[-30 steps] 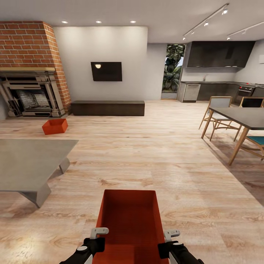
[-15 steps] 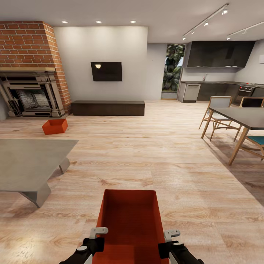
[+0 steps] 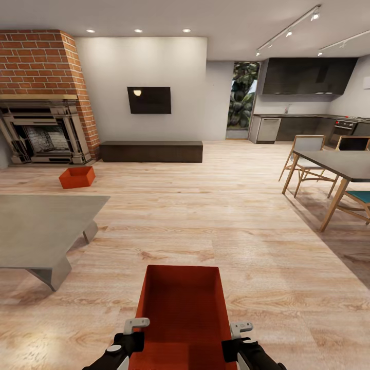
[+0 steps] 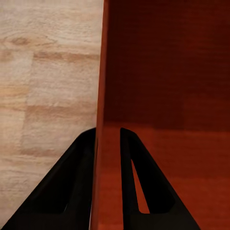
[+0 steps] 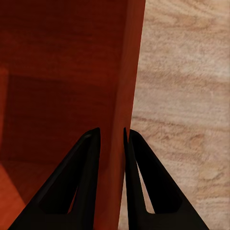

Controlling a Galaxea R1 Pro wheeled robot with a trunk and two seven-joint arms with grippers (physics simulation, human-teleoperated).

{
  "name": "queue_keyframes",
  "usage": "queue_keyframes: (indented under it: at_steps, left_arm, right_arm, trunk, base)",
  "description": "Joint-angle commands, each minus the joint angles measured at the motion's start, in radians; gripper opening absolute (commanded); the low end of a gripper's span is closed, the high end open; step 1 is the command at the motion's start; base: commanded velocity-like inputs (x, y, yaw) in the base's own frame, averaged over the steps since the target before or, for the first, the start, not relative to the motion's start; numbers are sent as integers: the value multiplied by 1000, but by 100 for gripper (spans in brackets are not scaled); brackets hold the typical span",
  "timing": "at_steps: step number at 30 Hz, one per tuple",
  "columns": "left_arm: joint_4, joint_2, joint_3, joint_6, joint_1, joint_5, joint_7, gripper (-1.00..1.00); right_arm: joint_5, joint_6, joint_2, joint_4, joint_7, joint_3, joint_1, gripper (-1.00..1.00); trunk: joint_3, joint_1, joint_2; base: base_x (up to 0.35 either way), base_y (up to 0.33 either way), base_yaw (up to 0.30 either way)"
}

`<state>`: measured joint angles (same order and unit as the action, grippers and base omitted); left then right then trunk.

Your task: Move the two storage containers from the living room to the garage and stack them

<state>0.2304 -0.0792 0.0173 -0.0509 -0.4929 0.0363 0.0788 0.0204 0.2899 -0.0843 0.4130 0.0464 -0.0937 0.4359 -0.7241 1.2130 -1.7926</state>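
Far ahead and to the left of the left gripper (image 3: 131, 325), a brick fireplace (image 3: 43, 126) stood against the wall, and the second storage container (image 3: 77, 177) sat on the light wood floor (image 3: 216, 216) just in front of it, well apart from both arms. Nearer, still left of the grippers, a grey low bench (image 3: 41, 231) reached in from the edge, bare on top. Beyond it a dark TV (image 3: 149, 100) hung above a long dark cabinet (image 3: 151, 151).

The first storage container (image 3: 181, 308), red-orange and open-topped, lay between the two grippers, above the wood planks. In the left wrist view the left gripper's (image 4: 108, 139) black fingers (image 4: 139, 182) were closed on the container's (image 4: 167, 72) left wall, one finger outside and one inside. In the right wrist view the right gripper (image 5: 112, 136) pinched the container's (image 5: 62, 62) right wall the same way, its fingers (image 5: 76, 182) straddling the rim, wood floor (image 5: 187, 96) just outside.

Ahead and to the right of the right gripper (image 3: 241, 327), a dining table (image 3: 341, 164) with chairs (image 3: 307, 149) stood well apart, a dark kitchen (image 3: 308, 103) behind it.
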Motion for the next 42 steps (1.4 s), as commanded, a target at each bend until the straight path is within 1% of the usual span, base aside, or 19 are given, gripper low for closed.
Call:
queue_keyframes:
  at_steps: [1,5,12,17,28,42]
  left_arm:
    - [0,-4,13,-4,-1,7,-2,-100]
    - [-1,-4,13,-7,-1,7,-2,-100]
    - [-1,-4,13,-8,-1,7,-2,-100]
    - [-1,-4,13,-9,-1,7,-2,-100]
    - [0,-4,13,-9,-1,7,-2,-100]
    - [0,-4,13,-9,-1,7,-2,-100]
  right_arm:
    - [-8,7,0,1,0,-13,0,-100]
    - [-9,7,-1,1,-1,-13,0,-100]
    - [-10,8,0,0,-2,-13,0,-100]
    - [-10,8,6,1,-2,-13,0,-100]
    - [-10,8,8,1,-2,-12,0,-100]
    - [-10,8,9,1,-29,-12,0,-100]
  trunk:
    - [-1,0,0]
    - [-1,0,0]
    - [-1,0,0]
    - [-1,0,0]
    - [-1,0,0]
    - [-1,0,0]
  base:
    - [0,0,-8]
    - [0,0,-128]
    - [0,0,-257]
    - [0,0,-260]
    - [0,0,-79]
    - [0,0,-265]
